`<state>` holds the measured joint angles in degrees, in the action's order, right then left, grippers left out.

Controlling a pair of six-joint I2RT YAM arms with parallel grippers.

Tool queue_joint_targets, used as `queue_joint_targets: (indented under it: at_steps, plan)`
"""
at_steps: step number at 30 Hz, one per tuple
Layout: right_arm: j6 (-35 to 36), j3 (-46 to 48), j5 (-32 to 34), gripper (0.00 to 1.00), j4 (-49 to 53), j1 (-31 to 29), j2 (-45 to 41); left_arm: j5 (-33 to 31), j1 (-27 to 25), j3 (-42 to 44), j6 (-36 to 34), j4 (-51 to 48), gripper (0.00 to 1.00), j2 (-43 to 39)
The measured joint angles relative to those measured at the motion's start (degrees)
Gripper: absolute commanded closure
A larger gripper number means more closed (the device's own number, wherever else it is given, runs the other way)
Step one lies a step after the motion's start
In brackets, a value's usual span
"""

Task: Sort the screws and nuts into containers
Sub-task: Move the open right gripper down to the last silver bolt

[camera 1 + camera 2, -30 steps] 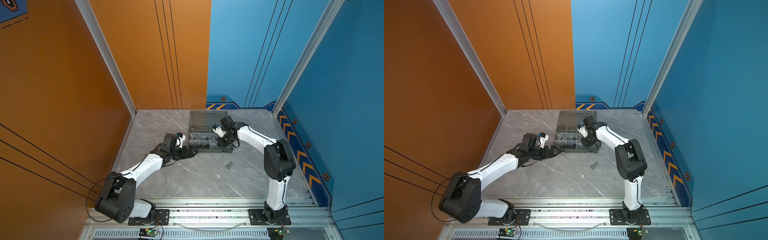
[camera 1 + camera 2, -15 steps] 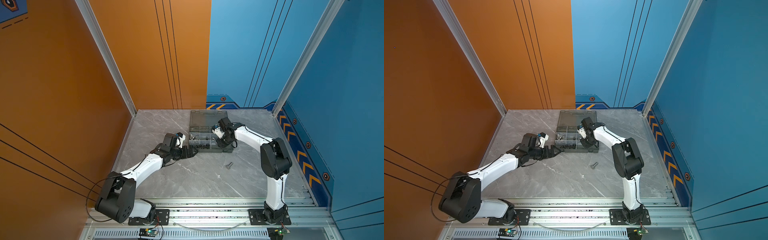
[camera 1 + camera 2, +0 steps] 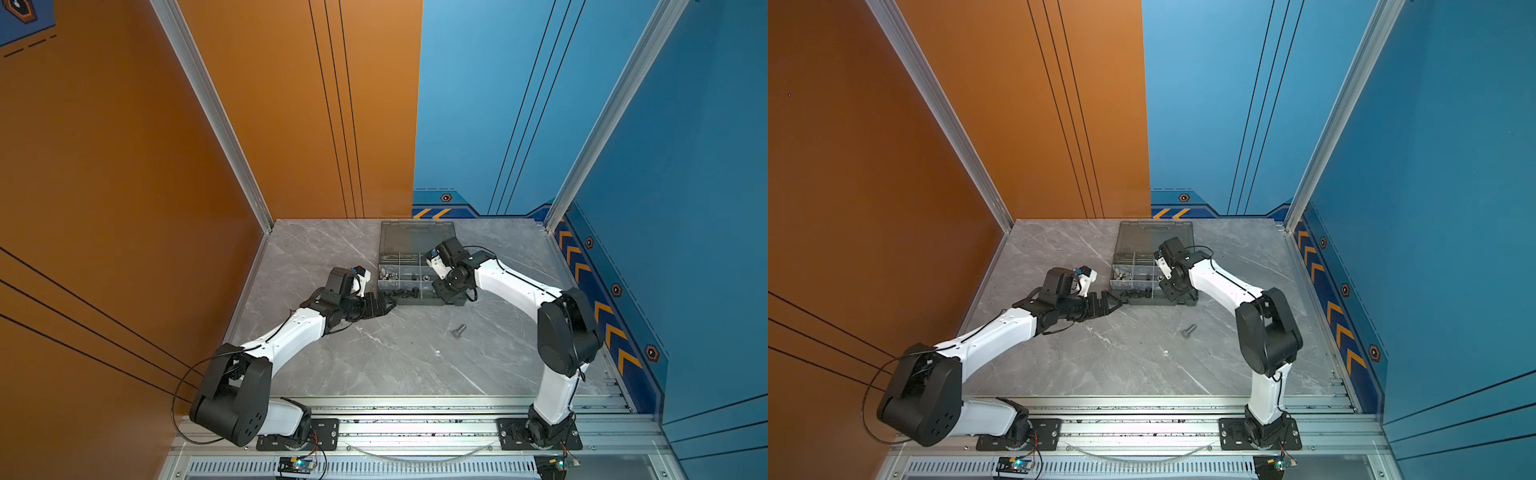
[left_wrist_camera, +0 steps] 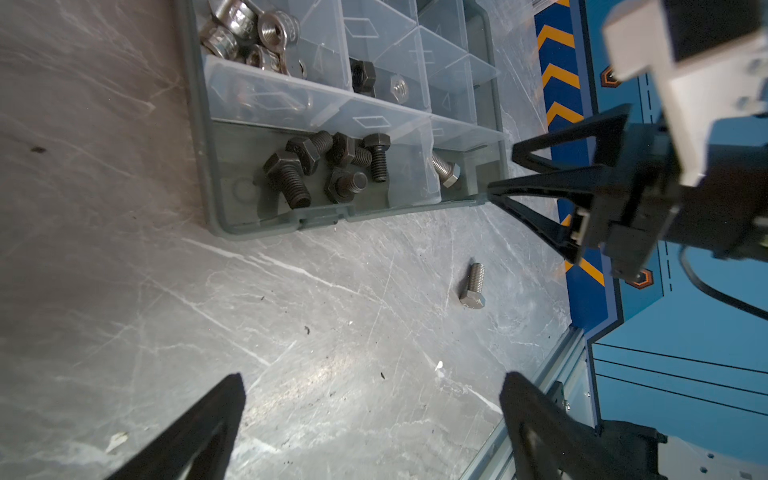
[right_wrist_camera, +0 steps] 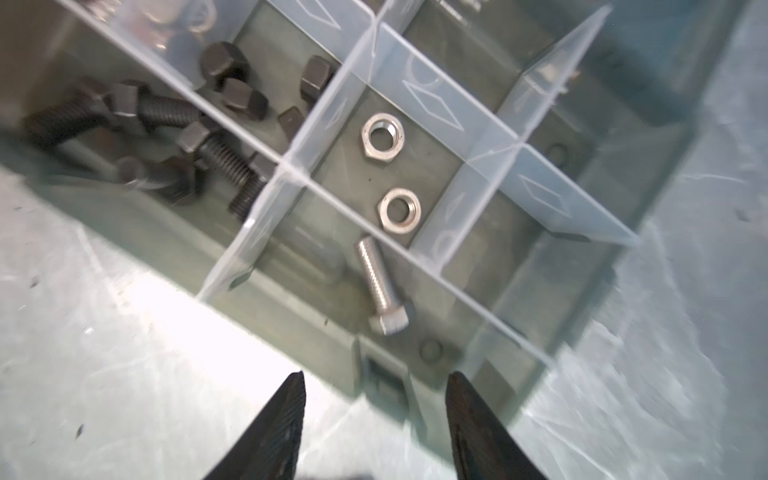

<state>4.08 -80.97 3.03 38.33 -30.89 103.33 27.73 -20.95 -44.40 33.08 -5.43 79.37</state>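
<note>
Case (image 3: 419, 302) is open at the back of the table (image 3: 374, 365), lid (image 3: 415, 239) flat behind it. We see the right gripper (image 5: 376, 376) at the case's front right corner, fingers apart, nothing between them. Silver bolt (image 5: 380, 286) lies in the front compartment there, next to the one with the black bolts (image 4: 324, 166). Two silver nuts (image 5: 382, 135) sit one compartment back. Left gripper (image 4: 372, 379) is low by the front left corner, spread wide, empty. Loose bolt (image 3: 458, 331) is on the table, well apart from the case, nearer the right arm
</note>
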Motion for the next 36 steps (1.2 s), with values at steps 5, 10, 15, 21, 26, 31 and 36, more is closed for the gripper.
queue_joint_targets:
  at_steps: [5, 10, 15, 21, 26, 31, 36]
  plan:
    - [-9.0, 3.1, 6.2, 0.32, 0.7, -3.4, -6.6, 0.0, 0.0, 0.1, 0.0, -0.1, 0.02, -0.6]
    - [-24.0, 8.0, 10.6, 0.3, 2.3, -3.7, -10.6, 0.0, 0.0, 0.1, 0.0, -0.1, 0.02, -0.6]
    - [-37.0, 14.4, 11.2, 0.3, 3.3, -4.0, -12.4, 0.0, 0.0, 0.1, 0.0, -0.1, 0.02, -0.6]
    - [-52.5, 11.8, 12.5, 0.31, 10.2, -4.2, -10.2, 0.0, 0.0, 0.1, 0.0, 0.0, 0.02, -0.5]
    - [-60.1, 8.7, 10.8, 0.32, 12.9, -4.2, -5.1, 0.0, 0.0, 0.1, 0.0, 0.0, 0.02, -0.5]
    - [-65.6, 8.5, 8.9, 0.32, 13.8, -5.2, -2.7, 0.0, 0.0, 0.1, 0.0, 0.1, 0.02, -0.5]
    - [-69.1, 8.8, 7.3, 0.32, 13.6, -6.2, -2.7, 0.0, 0.1, 0.1, 0.0, 0.1, 0.02, -0.5]
